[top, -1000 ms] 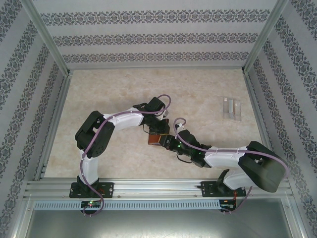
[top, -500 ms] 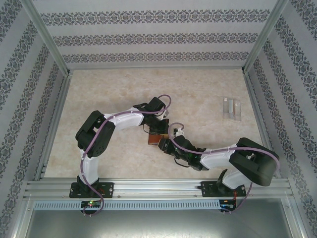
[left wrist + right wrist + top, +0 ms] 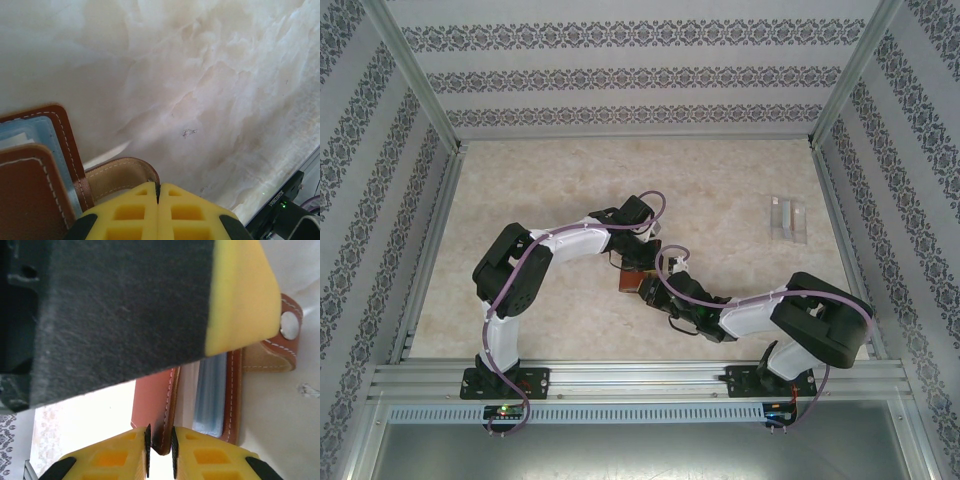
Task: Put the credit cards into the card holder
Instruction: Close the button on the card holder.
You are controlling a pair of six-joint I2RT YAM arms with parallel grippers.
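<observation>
Card holder point(image 3: 626, 282) lies on the marble-pattern tabletop point(image 3: 200, 75), directly between the two pincers and touching both.

**Right pincer** point(image 3: 160, 432): still closing on the card holder. Its yellow fingers are closing around the stitched edge of one reddish-brown flap, which stands on edge between the pads. The other leaf lies just beyond the fingertips, to their right in the wrist view. A pale blue layer shows inside it. Whether that layer is lining or one of the credit cards cannot be told.

**Left pincer** point(image 3: 157, 187): fingers pressed pad to pad, with no gap and nothing visible between them. The snap tab point(image 3: 120, 175) runs under the fingertips, and the body of the holder sits just to their left. It looks more like a hold-down than a pinch, though contact with the tab cannot be confirmed.

**Handling, as judged:**
- Weight: light. The smooth tabletop will probably let the holder slide, so one pincer should pin it while the other works.
- Stiffness: soft leather that hinges at the fold. A pulled flap is likely to bend open rather than lift the whole holder.
- Grip point: the stitched flap edge, which is doubled and firmest. Avoid the mid-panel, which would buckle.
- Snap tab: a loose strap, poor for lifting but adequate for anchoring near the metal stud point(image 3: 289, 325).
- Risk: too much clamp force may crease the flap or close the pocket mouth.

A clear plastic case point(image 3: 787, 218) lies well apart, on the far side of the right pincer.
</observation>
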